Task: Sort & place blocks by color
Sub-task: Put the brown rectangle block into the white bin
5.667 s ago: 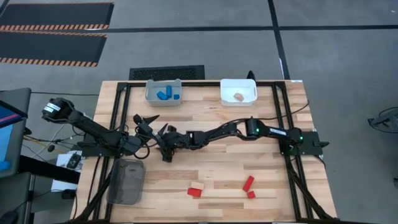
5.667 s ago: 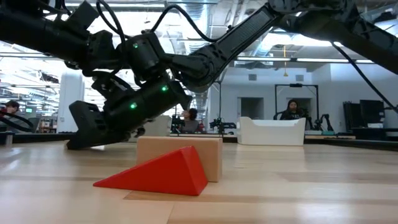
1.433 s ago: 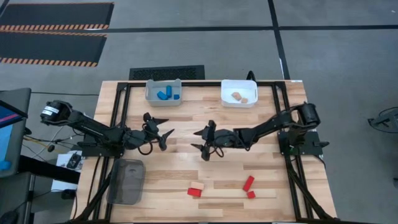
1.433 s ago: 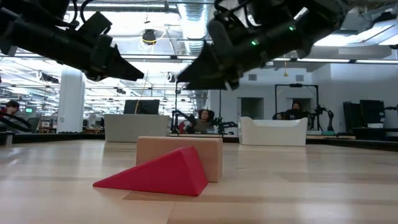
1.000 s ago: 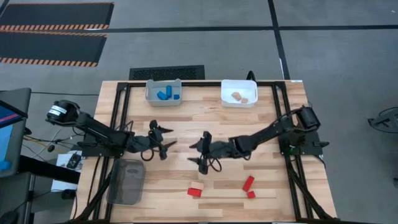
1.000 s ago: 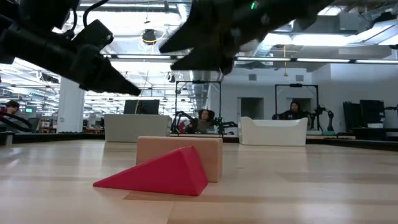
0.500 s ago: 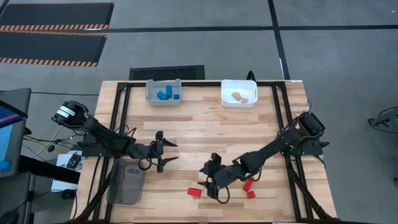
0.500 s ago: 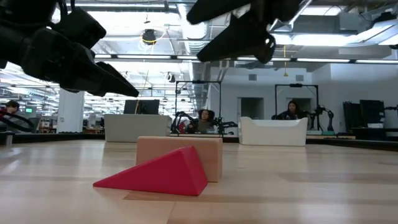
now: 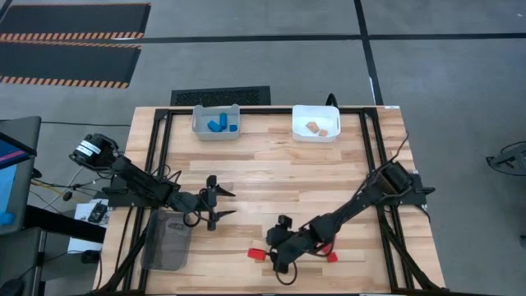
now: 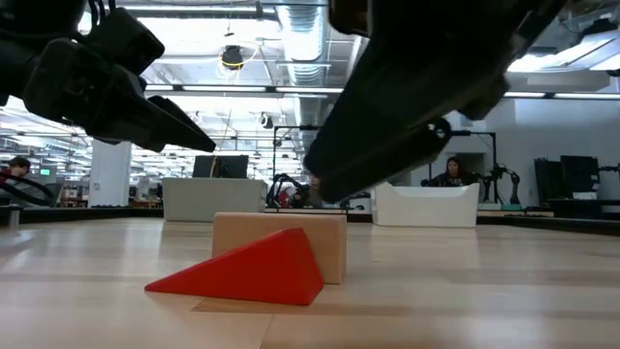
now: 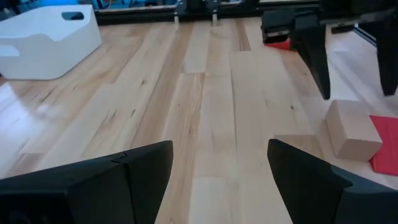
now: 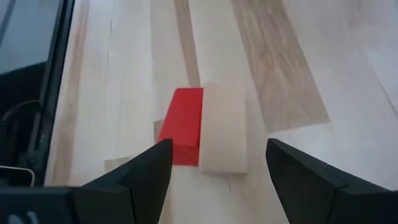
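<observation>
- Farthest left, a dark mesh bin (image 9: 167, 239) sits at the table's (image 9: 271, 173) near-left edge, left of the red wedge block.
- Next, the left gripper (image 9: 216, 205) hangs above bare table, up and to the left of the red wedge block, fingers spread apart and holding nothing.
- Further back, a grey bin (image 9: 215, 121) at the far edge holds blue blocks (image 9: 219, 126).
- Then the red wedge block (image 9: 256, 254) lies on the table near the front edge, touching a tan block (image 12: 222, 137) on its far side; in the low view the wedge (image 10: 242, 271) leans against the tan cuboid (image 10: 281, 242).
- Right over that pair, the right gripper (image 9: 278, 256) hovers with its fingers wide apart, straddling both pieces without gripping either.
- Just right of it, more red blocks (image 9: 329, 253) lie partly hidden under the right arm.
- At the far edge, right of the grey bin, a white bin (image 9: 316, 122) holds tan blocks (image 9: 317, 128).
</observation>
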Robot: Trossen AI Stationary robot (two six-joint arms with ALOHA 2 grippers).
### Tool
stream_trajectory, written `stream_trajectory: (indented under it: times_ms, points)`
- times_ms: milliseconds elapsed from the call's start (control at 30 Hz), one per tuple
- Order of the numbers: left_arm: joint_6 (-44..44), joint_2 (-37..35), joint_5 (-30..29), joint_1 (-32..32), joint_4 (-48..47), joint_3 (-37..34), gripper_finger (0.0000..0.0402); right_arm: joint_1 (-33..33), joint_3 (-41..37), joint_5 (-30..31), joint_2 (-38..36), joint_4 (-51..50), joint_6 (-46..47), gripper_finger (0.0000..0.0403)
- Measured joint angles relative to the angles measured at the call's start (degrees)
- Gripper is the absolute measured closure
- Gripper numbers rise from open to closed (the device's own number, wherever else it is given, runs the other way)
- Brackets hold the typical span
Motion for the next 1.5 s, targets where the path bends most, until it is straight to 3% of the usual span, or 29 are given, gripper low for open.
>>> stream_trajectory:
  times_ms: [200,433,767,1200,1500]
  points:
    - [-2.5,0.0,-0.1,-0.7,-1.8,0.0,0.0148,-0.7,1.4,-1.8,4.2,-0.1,-0.9,0.0122]
    - [-3.4,0.0,-2.8,-2.7,-2.3,0.0,0.0148,-1.8,1.6,-2.2,4.1,-1.3,-1.2,0.0135]
    - [-3.4,0.0,-3.6,-3.5,-2.3,0.0,0.0148,-3.1,1.6,-2.6,3.7,-1.7,-1.9,0.0287]
    - [-3.4,0.0,-3.5,-3.5,-2.3,0.0,0.0148,-4.1,1.5,2.2,2.2,-3.2,-0.7,0.0272]
    - [-1.0,0.0,6.7,-3.5,2.0,0.0,0.0148,-4.4,1.6,13.1,-3.5,-5.3,-0.9,0.0272]
